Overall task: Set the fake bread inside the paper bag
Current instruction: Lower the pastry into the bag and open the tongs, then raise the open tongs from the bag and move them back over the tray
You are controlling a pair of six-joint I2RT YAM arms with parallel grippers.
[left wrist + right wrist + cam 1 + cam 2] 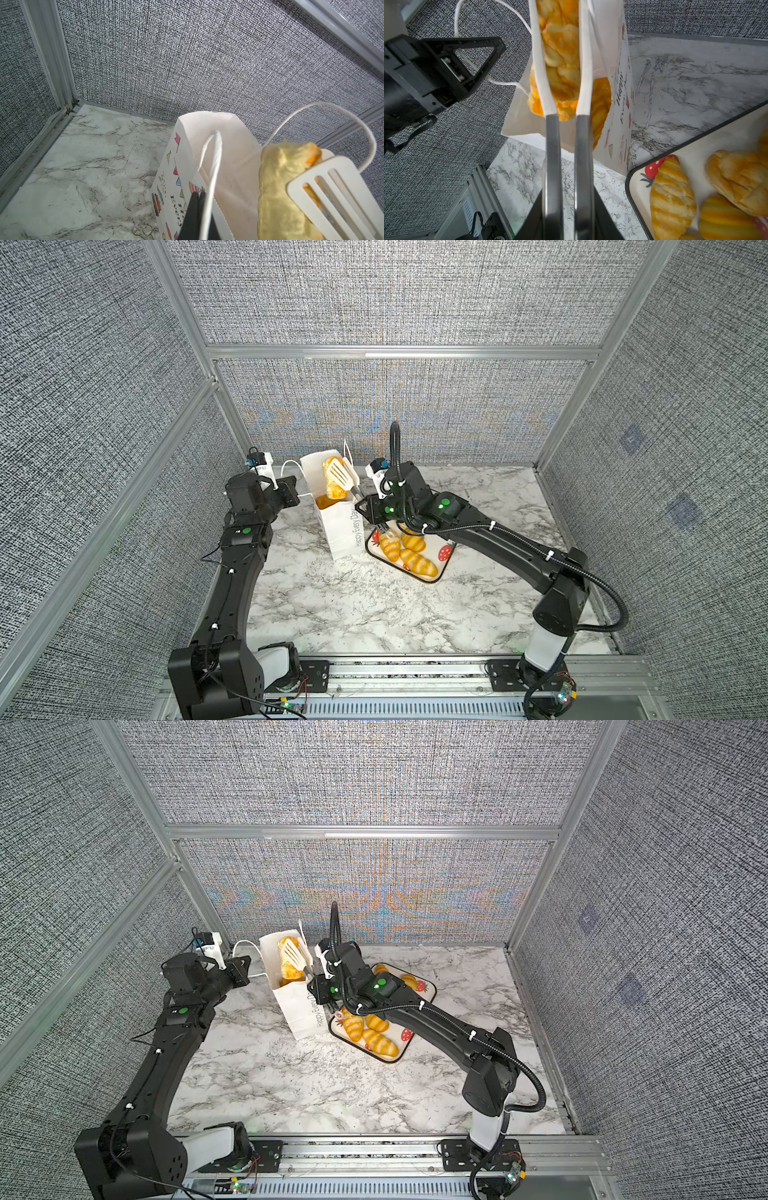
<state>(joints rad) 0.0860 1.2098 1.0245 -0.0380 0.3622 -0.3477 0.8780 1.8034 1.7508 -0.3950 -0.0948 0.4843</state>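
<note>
Paper bag [338,531]: matt white paper, printed, lightly creased; cord handle [210,176] noted as smooth white twisted cord. Fake bread [671,193]: glossy, plastic-looking skin. Tongs [552,166]: brushed grey metal arms, matt white plastic slotted heads. Tray [691,153]: smooth cream face, black rim. Tabletop [353,614]: smooth marble-print laminate. Walls [374,294]: rough woven cloth, framed by satin aluminium rails [395,352].
</note>
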